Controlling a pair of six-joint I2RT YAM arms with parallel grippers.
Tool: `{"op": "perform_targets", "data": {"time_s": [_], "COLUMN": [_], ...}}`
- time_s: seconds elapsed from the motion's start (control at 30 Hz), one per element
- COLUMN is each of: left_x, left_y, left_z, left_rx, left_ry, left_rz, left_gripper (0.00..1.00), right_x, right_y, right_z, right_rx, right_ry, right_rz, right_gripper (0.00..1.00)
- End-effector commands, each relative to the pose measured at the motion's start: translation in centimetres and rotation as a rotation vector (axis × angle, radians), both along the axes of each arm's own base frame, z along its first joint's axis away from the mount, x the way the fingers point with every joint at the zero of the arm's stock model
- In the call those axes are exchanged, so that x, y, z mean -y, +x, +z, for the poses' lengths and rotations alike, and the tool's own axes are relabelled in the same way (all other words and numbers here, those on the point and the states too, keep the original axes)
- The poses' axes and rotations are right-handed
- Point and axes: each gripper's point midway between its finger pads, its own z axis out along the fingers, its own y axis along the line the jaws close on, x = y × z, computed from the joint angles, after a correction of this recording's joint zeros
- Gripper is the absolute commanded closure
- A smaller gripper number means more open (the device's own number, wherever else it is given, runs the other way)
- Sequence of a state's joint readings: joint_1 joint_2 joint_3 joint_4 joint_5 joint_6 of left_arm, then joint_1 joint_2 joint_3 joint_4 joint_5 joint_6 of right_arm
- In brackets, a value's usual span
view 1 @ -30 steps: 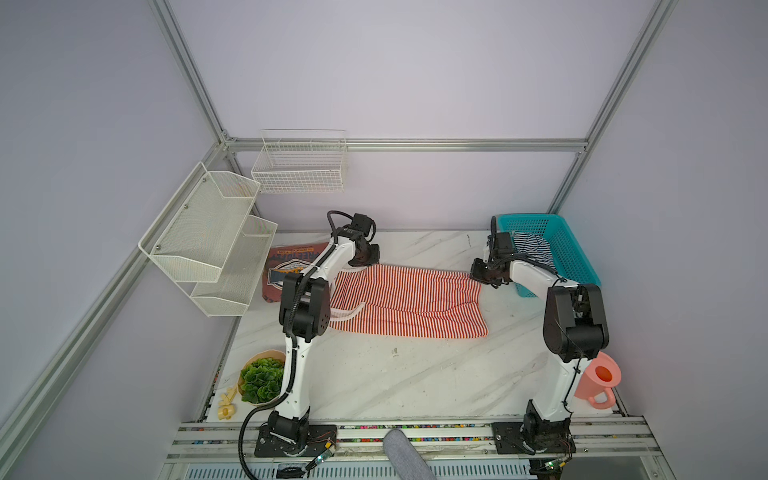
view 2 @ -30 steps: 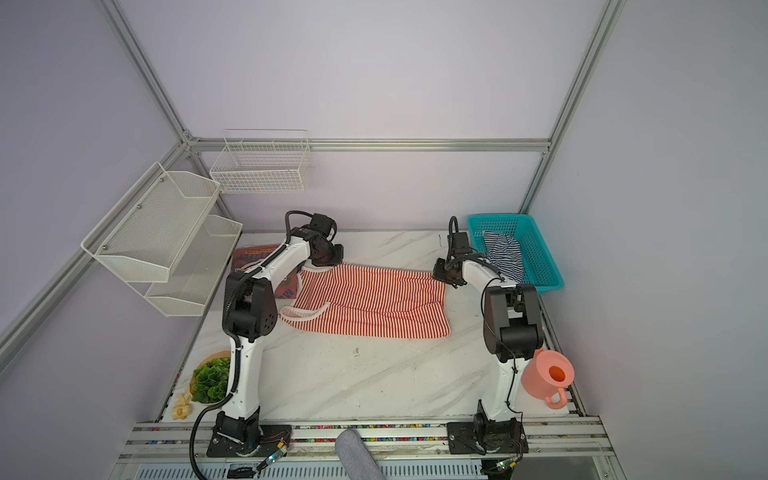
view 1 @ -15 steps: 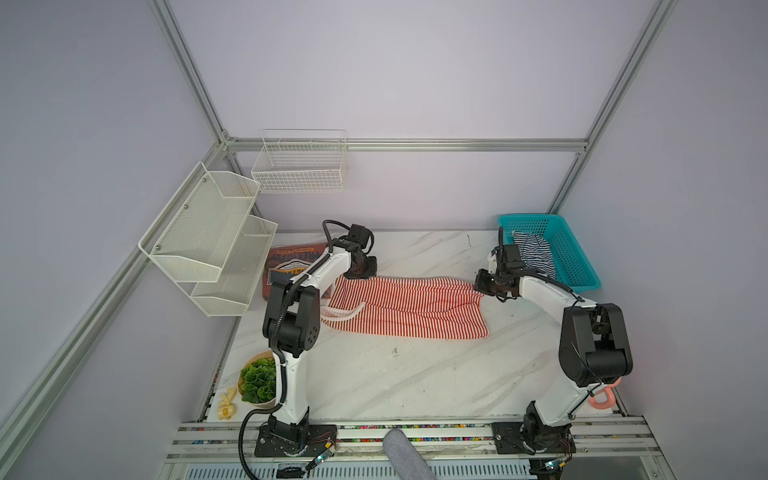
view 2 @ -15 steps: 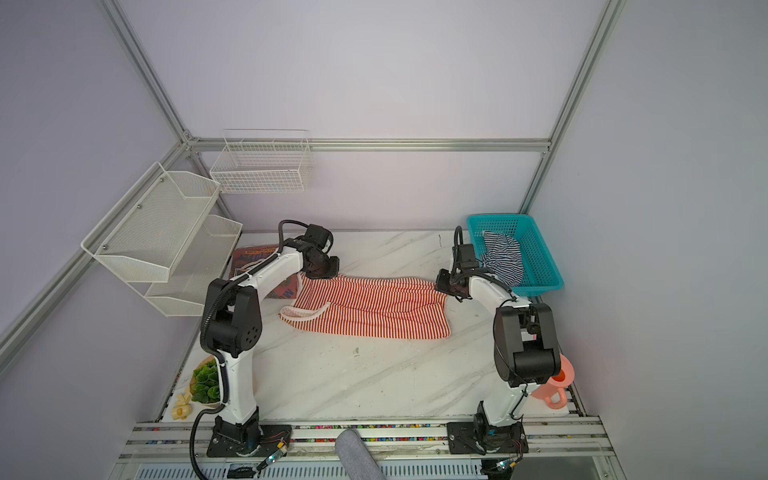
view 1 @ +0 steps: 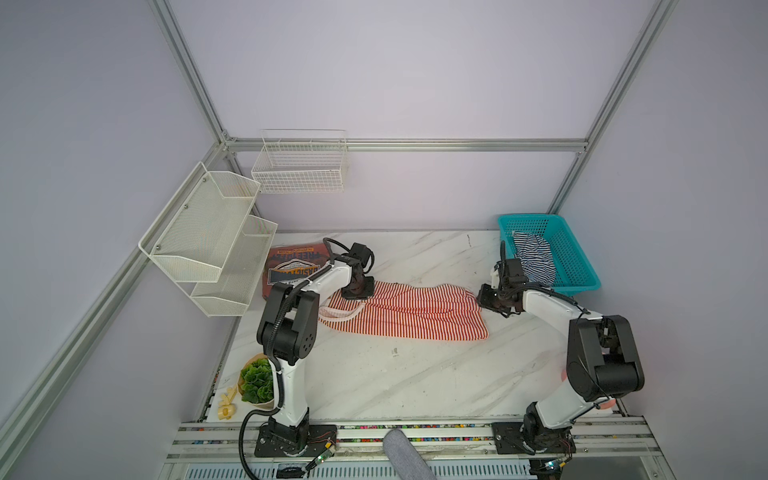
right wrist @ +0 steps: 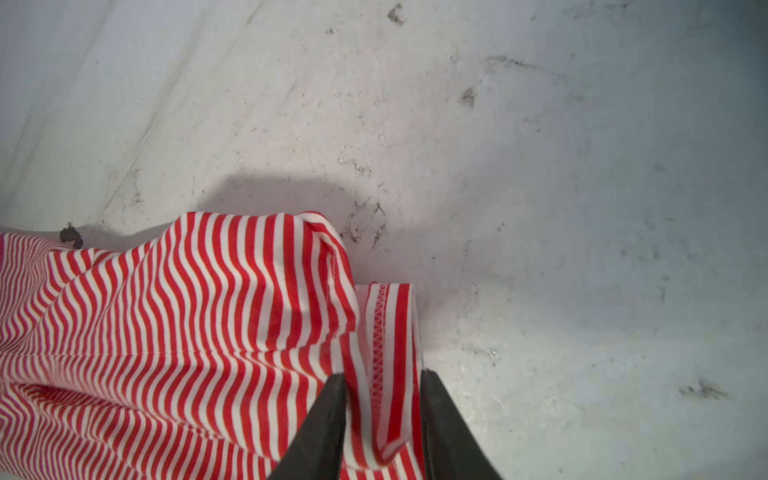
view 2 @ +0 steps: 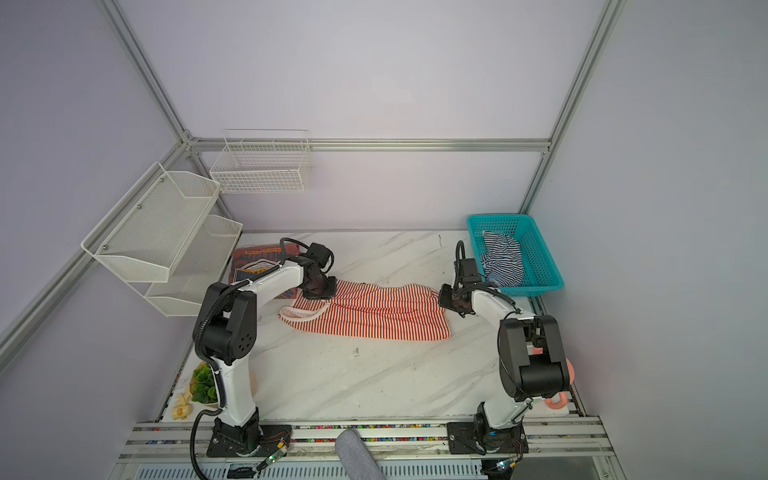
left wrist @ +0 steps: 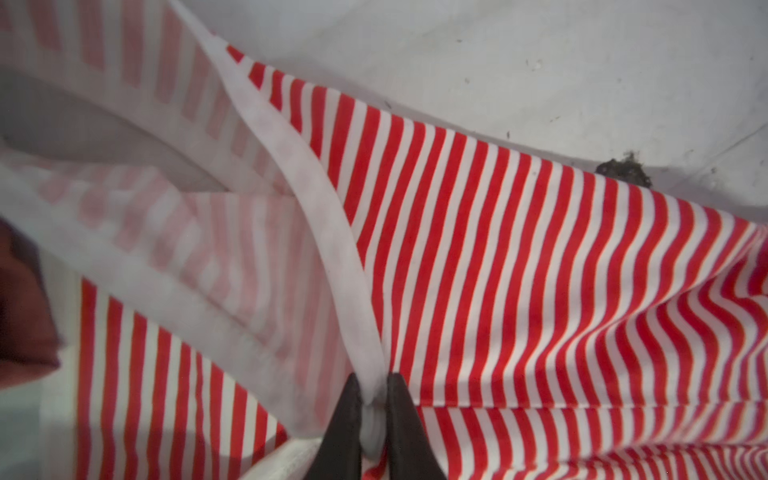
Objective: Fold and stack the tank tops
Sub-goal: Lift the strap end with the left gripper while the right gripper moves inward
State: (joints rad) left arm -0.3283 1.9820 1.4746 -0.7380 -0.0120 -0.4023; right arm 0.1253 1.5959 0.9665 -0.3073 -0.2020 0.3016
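Lying flat | red-striped tank top (view 1: 405, 311) | pale-trimmed, far edge rumpled

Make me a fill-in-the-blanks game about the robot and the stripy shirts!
1. The tank top spread on the table has red and white ____.
2. The navy-striped tank top lies in the teal ____.
3. The leafy green plant stands near the ____ arm's base.
Missing words: stripes; basket; left.
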Motion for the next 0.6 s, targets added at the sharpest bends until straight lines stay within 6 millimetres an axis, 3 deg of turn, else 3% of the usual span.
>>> {"op": "perform_targets", "data": {"time_s": [0.0, 0.17, 0.27, 0.37, 0.57], "left_x": [-0.4, -0.1, -0.9, -2.7, -5.5], "left_y": [-0.3, -0.3, 0.4, 2.1, 7.6], "left_z": [2.4, 4.7, 6.1, 6.7, 7.5], "left_rx": [0.063, 0.109, 0.147, 0.157, 0.145], "left_ry": [-0.007, -0.037, -0.002, 0.09, 0.218], "left_rz": [0.022, 0.02, 0.043, 0.093, 0.123], "left_gripper": [0.81, 0.59, 0.53, 0.51, 0.46], "right_x": [0.2, -0.4, -1.2, -3.2, -8.8], "right_y": [-0.1, 0.9, 1.8, 2.7, 3.6], "right_z": [2.0, 3.1, 3.1, 3.1, 1.9], "right_rx": [0.048, 0.076, 0.076, 0.084, 0.064], "right_ry": [-0.006, 0.022, 0.038, 0.052, 0.041], "right_rz": [-0.012, -0.008, 0.003, 0.041, 0.142], "right_gripper": [0.64, 0.63, 0.62, 0.62, 0.62]}}
